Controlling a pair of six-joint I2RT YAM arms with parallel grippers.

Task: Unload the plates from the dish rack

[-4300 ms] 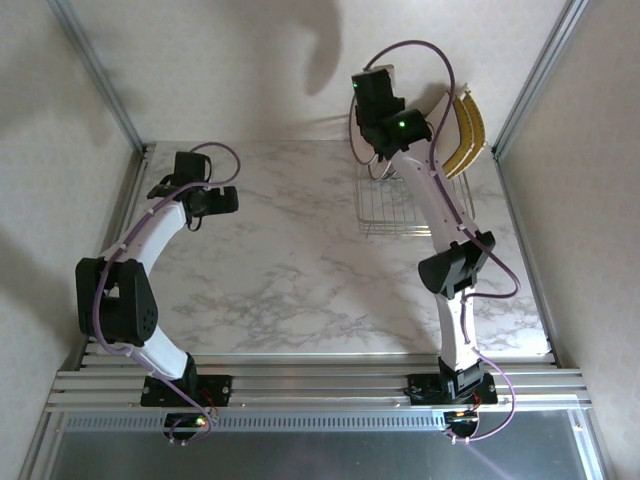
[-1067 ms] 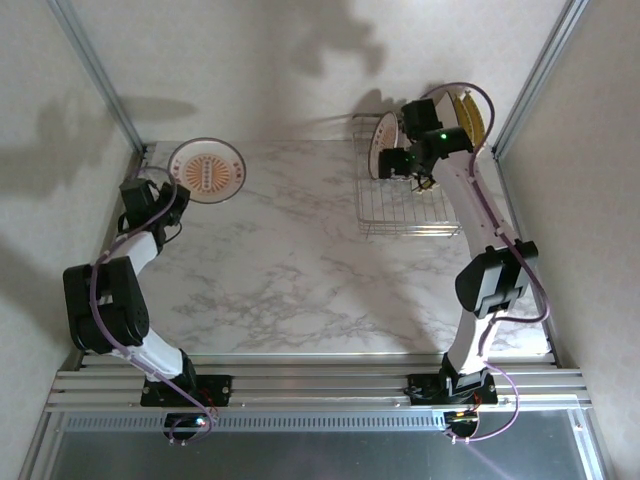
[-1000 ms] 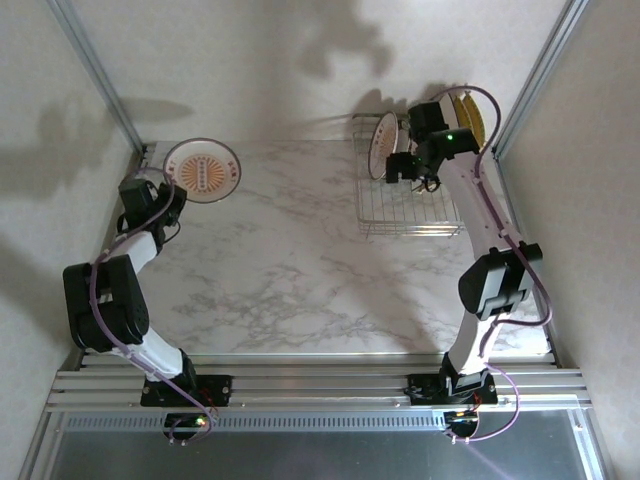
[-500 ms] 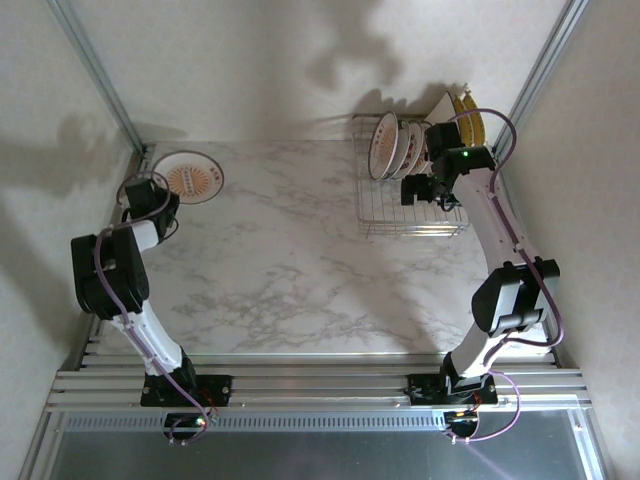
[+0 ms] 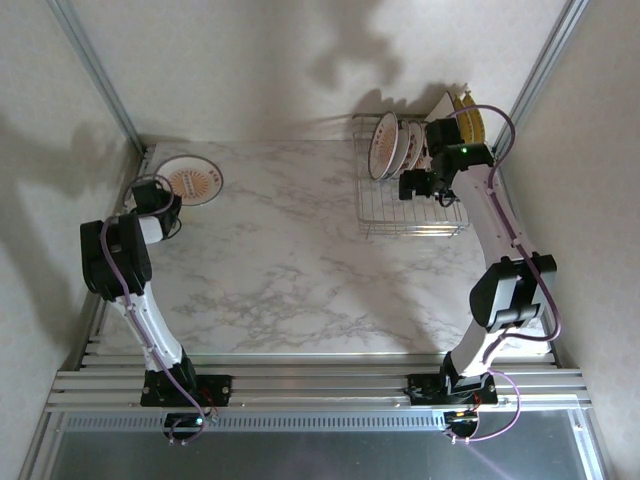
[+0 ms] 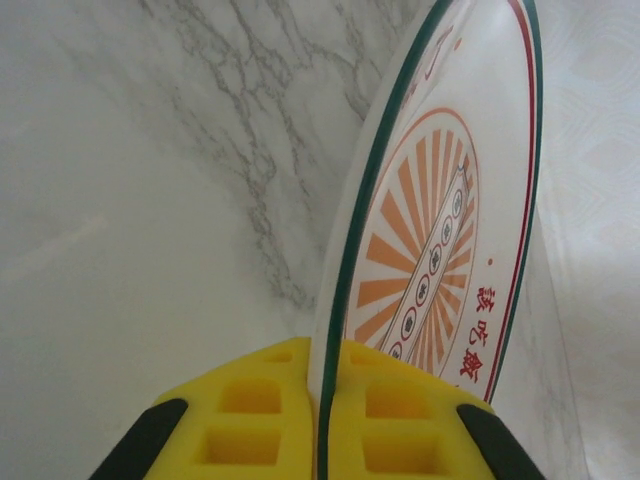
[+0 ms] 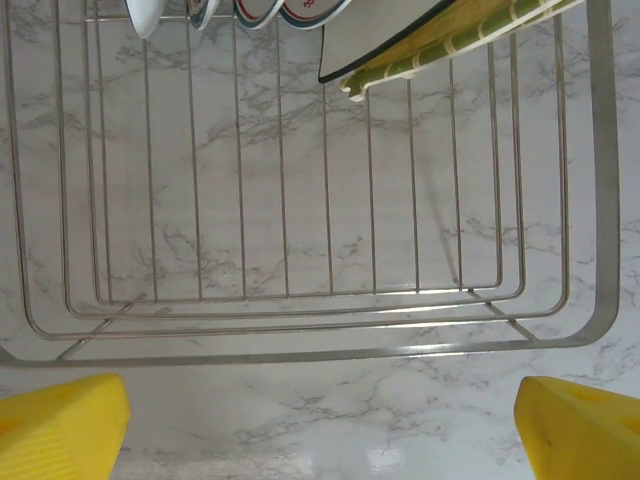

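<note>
Top view, left side: my left gripper, out at the table's far left corner, is clamped tight on the rim of one round plate.
Top view, plate's lie: its patterned face is turned up towards the camera and the disc reaches away from me towards the back wall. Whether it touches the marble I cannot tell.
Top view, right side: my right gripper hangs over the dish rack, jaws spread wide, holding nothing.
Top view, rack's load: round plates stand on edge in a row at the rack's far end, faces turned leftward. Striped square plates lean just beside them at the far right corner.
Left wrist, grip: my yellow pads pinch the green-lined rim, with the disc rising out between them.
Left wrist, handling: I judge it stiff, glazed, slick and breakable. A thin rim hold lets it pivot, so it wants a gentle set-down.
Left wrist, axis: being round, it has no long axis. Its plane runs straight out from my jaws, the sunburst face to the right.
Right wrist, hand: my fingers sit far apart at the lower corners, empty, with the rack's near rail between them.
Right wrist, next holds: plate rims and a whitish square plate poke in along the top. I judge the upright edge the place to grip.
</note>
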